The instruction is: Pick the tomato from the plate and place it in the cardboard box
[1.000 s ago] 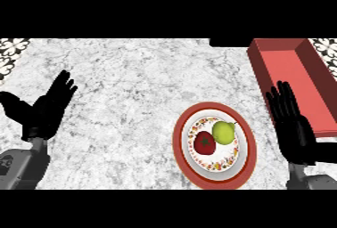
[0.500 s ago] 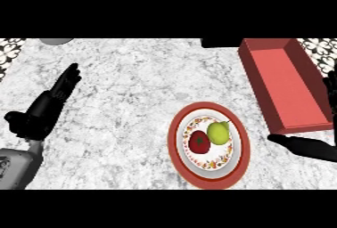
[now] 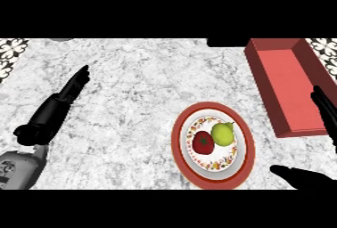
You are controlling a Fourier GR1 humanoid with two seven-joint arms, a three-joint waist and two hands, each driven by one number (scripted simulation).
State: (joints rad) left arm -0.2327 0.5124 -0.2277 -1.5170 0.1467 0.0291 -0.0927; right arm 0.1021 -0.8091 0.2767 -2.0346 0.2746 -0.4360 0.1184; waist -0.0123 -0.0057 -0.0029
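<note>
Here, lower centre-right of the frame: a red-rimmed plate [image 3: 244, 133] with a patterned white inner ring, holding the tomato [image 3: 203, 143] on its left half and a yellow-green pear-like fruit [image 3: 223, 133] touching it on the right. Dark red, whole, untouched by either hand, and in plain sight. Upper right: the cardboard box [image 3: 266, 84], reddish and open-topped, lying at a slant, its upper end cut by the frame's top band and its near right corner hidden behind a black finger. Just beside the plate, not touching it.

At the left edge: the left hand [image 3: 51, 113], seen side-on, fingers straight and pressed together, pointing toward the upper middle; grey forearm below it cropped at the lower left corner. At the right edge: the right hand [image 3: 308, 179], mostly cut off; only the thumb at the lower right and one long straight finger over the box's end visible, spread well apart, nothing between them. Palm out of frame. Marble counter [image 3: 132, 89] beneath everything; patterned tile in both upper corners, barely legible.
</note>
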